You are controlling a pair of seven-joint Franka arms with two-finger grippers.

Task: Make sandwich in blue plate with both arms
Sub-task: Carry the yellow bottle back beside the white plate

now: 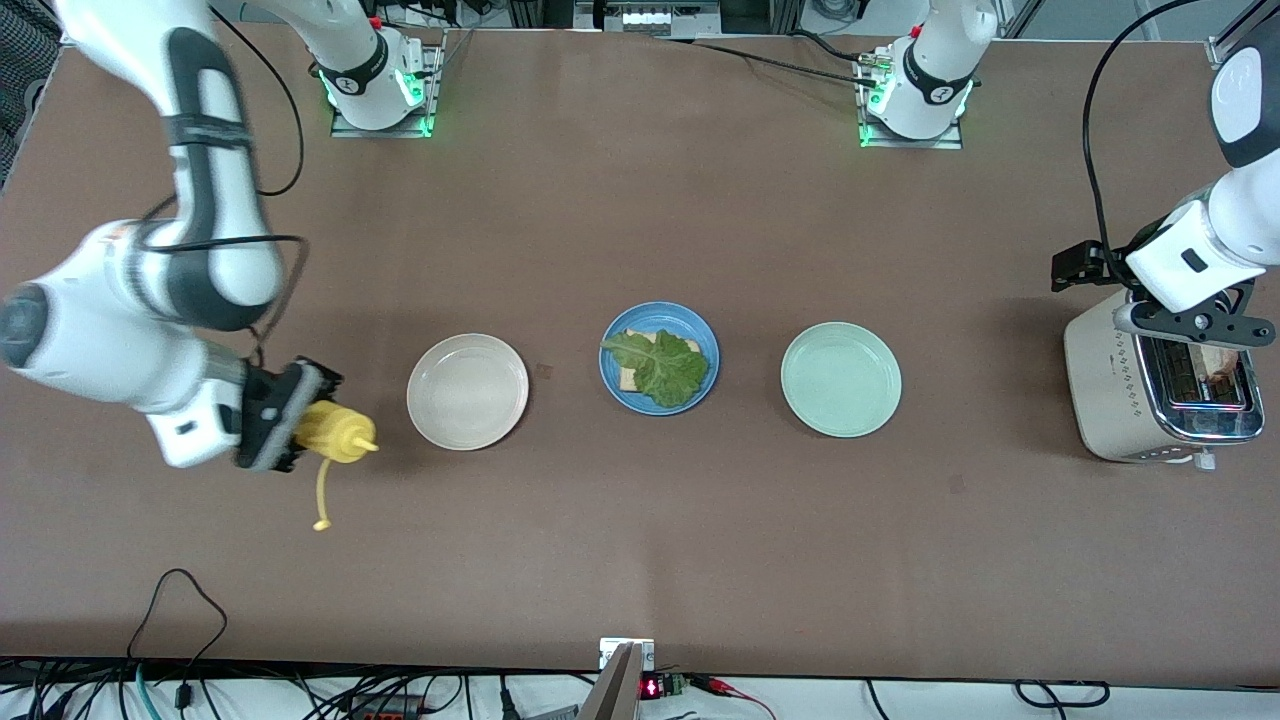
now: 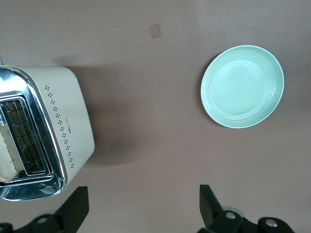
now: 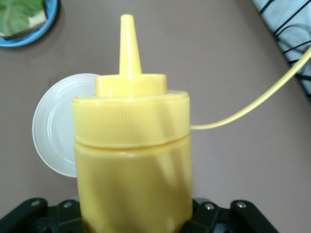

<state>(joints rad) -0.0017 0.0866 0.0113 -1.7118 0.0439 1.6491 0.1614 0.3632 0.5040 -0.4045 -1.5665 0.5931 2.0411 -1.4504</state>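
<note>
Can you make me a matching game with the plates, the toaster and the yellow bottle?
Things:
1. blue plate
2. green plate
3. yellow bottle
4. toaster

Clues:
A. held in the right claw
B. has a lettuce leaf on bread
C. under the open left claw, bread in its slot
D. holds nothing, between the blue plate and the toaster

Pairs: 1-B, 2-D, 3-A, 4-C

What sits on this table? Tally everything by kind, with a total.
Plates: 3, round beige plate, round blue plate, round mint-green plate
Bread slices: 2, one under the leaf, one in the toaster
Green lettuce leaves: 1
Yellow squeeze bottles: 1
Cream toasters: 1
Total: 8
</note>
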